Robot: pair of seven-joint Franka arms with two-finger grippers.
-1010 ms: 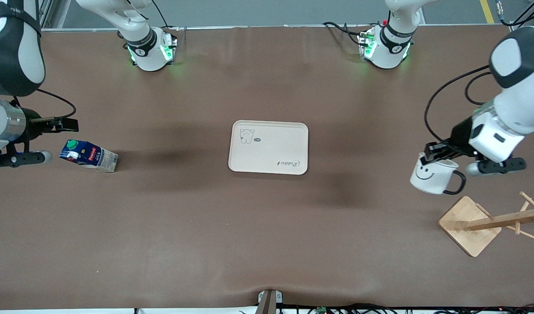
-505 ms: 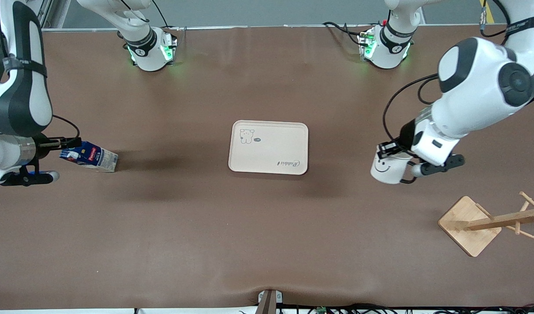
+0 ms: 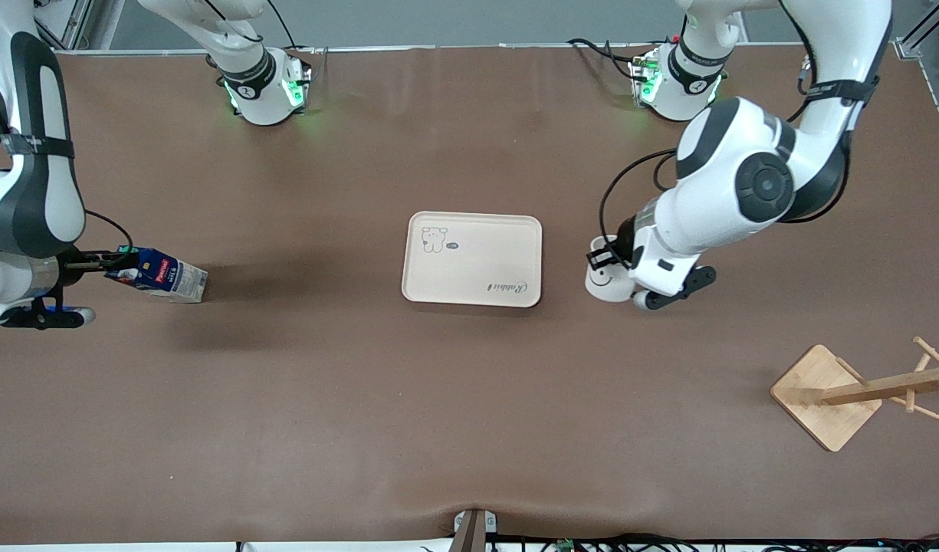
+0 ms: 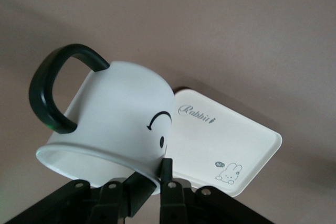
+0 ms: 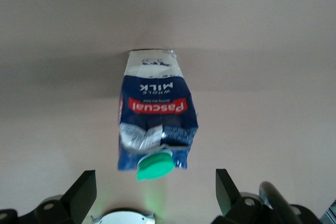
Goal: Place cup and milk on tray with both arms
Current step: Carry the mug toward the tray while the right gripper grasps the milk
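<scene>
Right now my left pincer (image 4: 149, 184) pinches the cup's (image 4: 113, 124) rim, tray (image 4: 226, 140) just ahead; that thin grip might slip. Right pincer (image 5: 152, 195) is spread, milk carton (image 5: 155, 124) lying below and ahead of its fingers; it could skid.

Looks like a robotics lab or test cell, not a home — two white arms (image 3: 733, 192) bolted along one edge of a brown-covered table (image 3: 469, 399), green status lights at their bases (image 3: 266, 92). Cable bundles along the near edge, a grey floor strip with what may be a yellow line, and metal framing at the corners.
</scene>
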